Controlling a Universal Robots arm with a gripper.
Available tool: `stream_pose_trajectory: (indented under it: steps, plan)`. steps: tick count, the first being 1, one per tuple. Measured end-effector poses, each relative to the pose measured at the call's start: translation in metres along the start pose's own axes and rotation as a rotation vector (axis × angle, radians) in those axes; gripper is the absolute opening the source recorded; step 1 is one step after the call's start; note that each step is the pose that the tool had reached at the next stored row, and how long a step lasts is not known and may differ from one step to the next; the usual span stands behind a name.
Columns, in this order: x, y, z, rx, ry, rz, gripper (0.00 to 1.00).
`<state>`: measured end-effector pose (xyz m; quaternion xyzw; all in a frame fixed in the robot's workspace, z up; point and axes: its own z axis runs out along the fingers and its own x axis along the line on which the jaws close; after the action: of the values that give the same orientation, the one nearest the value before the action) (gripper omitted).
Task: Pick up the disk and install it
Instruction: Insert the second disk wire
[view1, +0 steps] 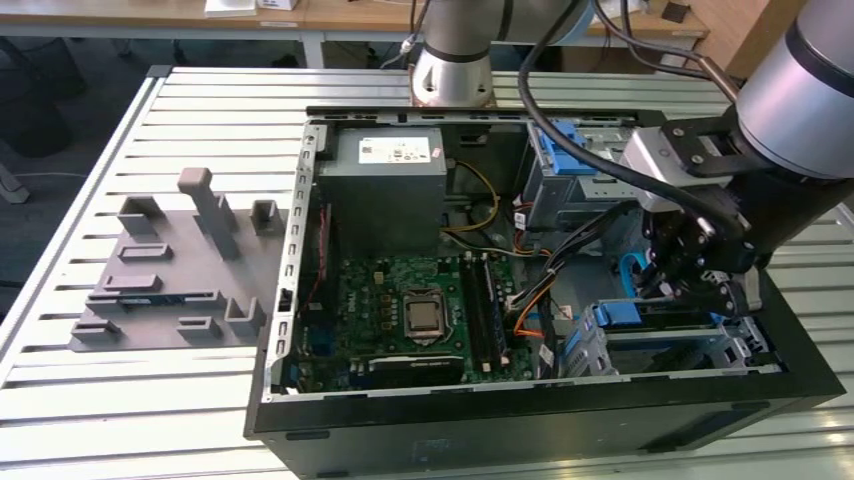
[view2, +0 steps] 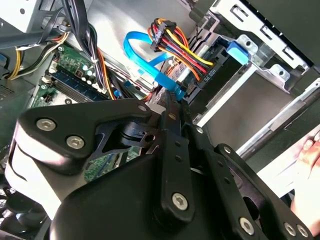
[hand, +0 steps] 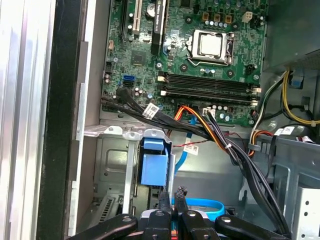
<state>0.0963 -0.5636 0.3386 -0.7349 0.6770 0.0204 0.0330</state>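
Exterior view: hand (view1: 697, 290) fingers together, prob. holding a cable end, low over disk (view1: 654, 318) seated in PC case (view1: 534, 400) bay, prob. pressing it home.

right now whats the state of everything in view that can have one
computer case: side panel off, lying flat on the table
gripper: shut, down inside the case by the drive cage
disk: sitting in the drive cage, blue bracket showing
CPU socket: bare, no cooler on it
blue data cable: loose, looping over the drive cage
power supply: mounted in the case's far corner
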Motion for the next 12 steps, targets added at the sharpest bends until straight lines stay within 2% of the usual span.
stream_pose_trajectory:
  steps: [12]
  plan:
    - [0.0091,0.0003,0.0016,0.0001,-0.0002,0.0,0.15]
